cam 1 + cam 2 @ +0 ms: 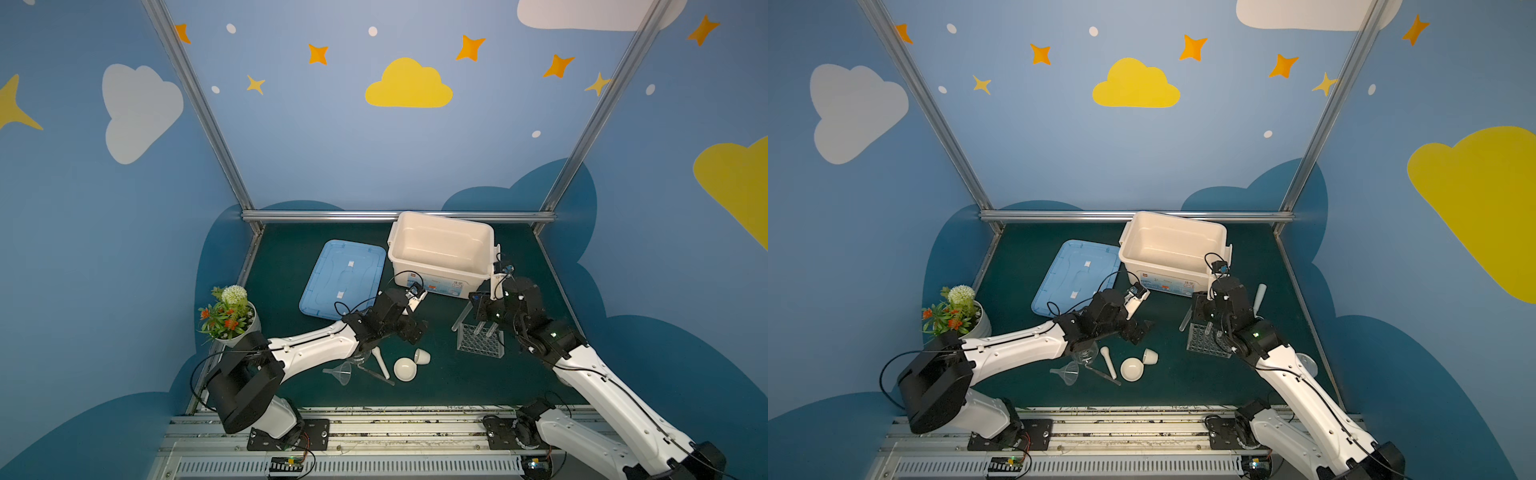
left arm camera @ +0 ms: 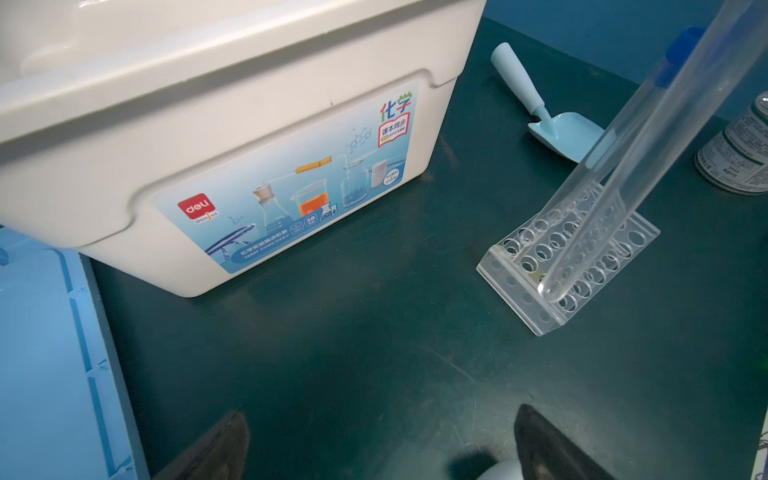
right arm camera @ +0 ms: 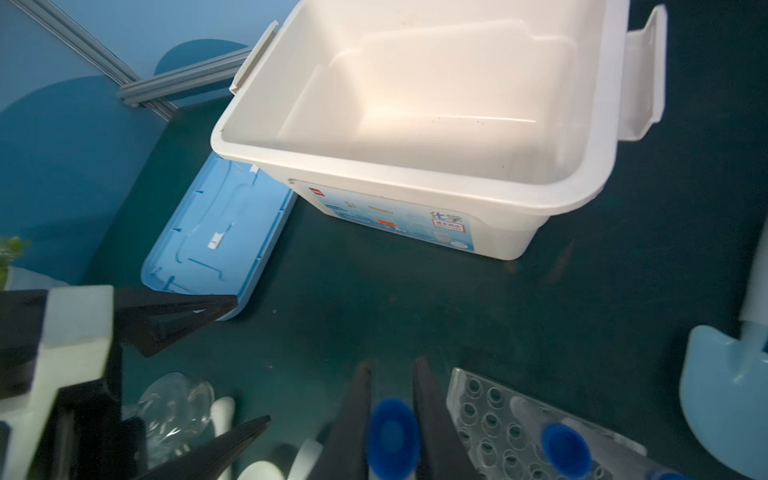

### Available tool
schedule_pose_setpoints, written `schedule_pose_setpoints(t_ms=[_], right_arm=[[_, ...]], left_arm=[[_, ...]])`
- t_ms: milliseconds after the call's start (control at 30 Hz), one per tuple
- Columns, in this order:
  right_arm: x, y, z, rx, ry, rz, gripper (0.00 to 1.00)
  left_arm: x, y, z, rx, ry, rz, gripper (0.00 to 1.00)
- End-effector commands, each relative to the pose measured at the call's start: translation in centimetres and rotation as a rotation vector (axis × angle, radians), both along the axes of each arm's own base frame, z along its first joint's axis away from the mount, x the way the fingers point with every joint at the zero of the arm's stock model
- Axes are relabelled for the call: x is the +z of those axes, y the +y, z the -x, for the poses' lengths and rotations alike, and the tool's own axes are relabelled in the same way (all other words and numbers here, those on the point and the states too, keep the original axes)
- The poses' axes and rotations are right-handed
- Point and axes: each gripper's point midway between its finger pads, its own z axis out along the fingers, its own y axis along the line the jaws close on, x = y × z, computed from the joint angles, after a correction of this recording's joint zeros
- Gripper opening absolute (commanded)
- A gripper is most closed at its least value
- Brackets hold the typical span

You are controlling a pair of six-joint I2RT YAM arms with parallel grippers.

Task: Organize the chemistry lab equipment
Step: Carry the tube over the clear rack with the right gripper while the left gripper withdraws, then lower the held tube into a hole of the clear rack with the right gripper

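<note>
Your left jaws stand spread above the bench (image 1: pixel 440 382), lower centre in both top views; your right jaws pinch a blue-capped test tube (image 3: pixel 392 436), its tip at the clear holed rack (image 1: pixel 480 345), right of centre.

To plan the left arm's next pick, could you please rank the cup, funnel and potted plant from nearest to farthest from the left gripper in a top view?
From the open left gripper:
1. Cup, close by on the near side.
2. Funnel, lower left, beside the forearm.
3. Potted plant, at the table's left edge.
</note>
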Motion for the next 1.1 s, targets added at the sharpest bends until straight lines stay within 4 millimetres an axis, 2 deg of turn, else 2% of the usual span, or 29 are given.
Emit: schedule_pose_setpoints(t_ms=[0,100,300,500,833,967,1000,1067], right_arm=[[0.9,-1.7,-0.2,-0.066,-0.097,0.127,0.08],[1.1,-1.5,0.1,-0.071,-0.136,0.144,0.08],[-0.1,-1.0,0.2,-0.062,-0.133,0.209,0.08],[-0.1,-0.5,-0.1,-0.065,-0.186,0.229,0.08],[-2.2,-0.6,-0.2,-0.076,-0.157,0.253,0.08],[-2.3,-0.8,-0.3,-0.092,-0.163,0.253,0.08],[-3.2,-1.0,-0.2,-0.097,-0.152,0.264,0.08],[-3.4,-1.2,-0.2,-0.106,-0.158,0.258,0.08]], left_arm=[[0.0,0.2,-0.3,0.017,0.012,-0.01,1.0],[-0.2,0.2,-0.2,0.017,0.016,-0.011,1.0],[-0.5,0.2,-0.1,0.015,0.026,-0.019,1.0],[-0.7,0.4,0.0,0.016,0.031,-0.025,1.0],[-0.8,0.4,-0.1,0.018,0.03,-0.033,1.0],[-0.9,0.4,0.0,0.018,0.034,-0.033,1.0],[-1.0,0.5,0.0,0.018,0.036,-0.035,1.0],[-1.0,0.4,0.0,0.017,0.038,-0.033,1.0]])
